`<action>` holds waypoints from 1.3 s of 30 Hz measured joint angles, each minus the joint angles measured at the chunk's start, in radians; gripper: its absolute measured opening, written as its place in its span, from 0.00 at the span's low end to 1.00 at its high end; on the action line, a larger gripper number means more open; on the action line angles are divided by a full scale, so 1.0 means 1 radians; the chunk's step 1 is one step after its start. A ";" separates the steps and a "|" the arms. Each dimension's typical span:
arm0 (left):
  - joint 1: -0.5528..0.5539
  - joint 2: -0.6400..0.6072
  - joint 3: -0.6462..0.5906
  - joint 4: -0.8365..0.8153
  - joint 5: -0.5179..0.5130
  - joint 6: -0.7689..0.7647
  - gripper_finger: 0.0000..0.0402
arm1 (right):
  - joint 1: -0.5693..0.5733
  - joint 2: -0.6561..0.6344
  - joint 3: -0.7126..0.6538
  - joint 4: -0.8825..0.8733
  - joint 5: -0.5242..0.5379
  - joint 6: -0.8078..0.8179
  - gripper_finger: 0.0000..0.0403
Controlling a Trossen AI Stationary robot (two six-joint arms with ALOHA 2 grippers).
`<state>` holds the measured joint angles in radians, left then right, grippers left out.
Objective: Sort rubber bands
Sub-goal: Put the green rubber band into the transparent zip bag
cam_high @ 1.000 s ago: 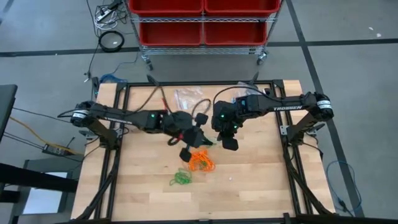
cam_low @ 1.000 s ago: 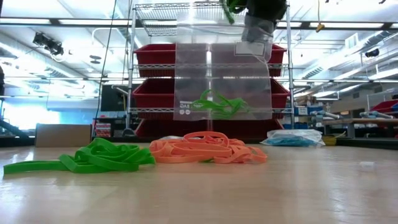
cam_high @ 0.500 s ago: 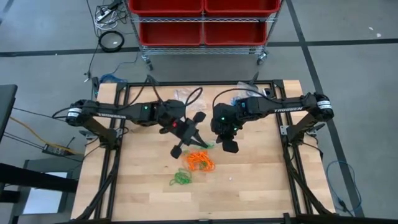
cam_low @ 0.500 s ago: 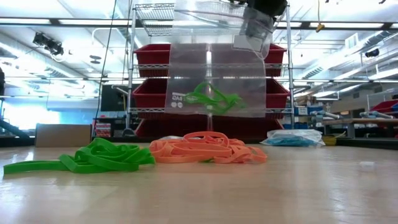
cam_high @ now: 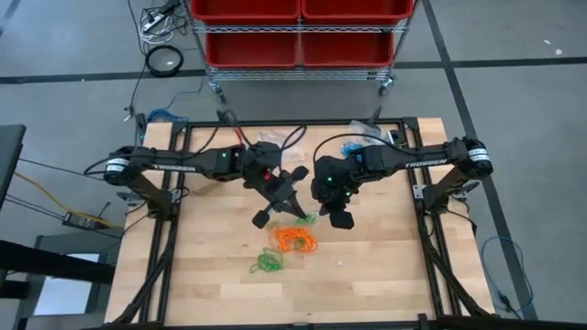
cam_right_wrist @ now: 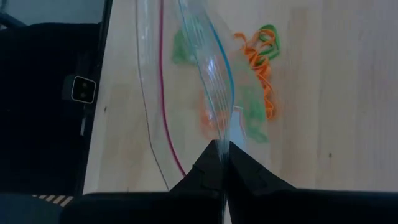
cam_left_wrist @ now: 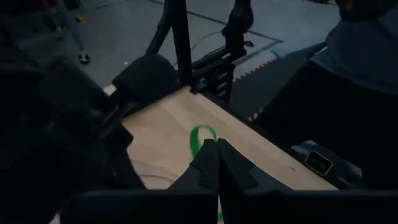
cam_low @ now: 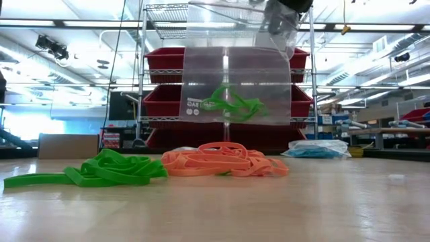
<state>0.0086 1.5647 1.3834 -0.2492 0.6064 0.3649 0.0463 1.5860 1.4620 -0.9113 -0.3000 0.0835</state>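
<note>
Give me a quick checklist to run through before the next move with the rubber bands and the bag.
1. Right pincer shut on the clear bag at its top edge: ok.
2. Bag hanging above the table, not dragging on it: ok.
3. Green bands in the bag stay inside: ok.
4. Left pincer shut, a green band held between its fingers: ok.
5. Bag mouth open enough for more bands: cannot tell.
6. Green pile and orange pile on the table kept apart: not ok, they touch in the low view.
</note>
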 joint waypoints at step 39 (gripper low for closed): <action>0.058 0.066 0.000 -0.079 0.061 -0.058 0.13 | 0.000 0.000 0.000 0.002 0.000 0.000 0.00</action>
<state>0.0665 1.6306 1.3838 -0.3285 0.6672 0.3067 0.0467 1.5856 1.4620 -0.9092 -0.2998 0.0834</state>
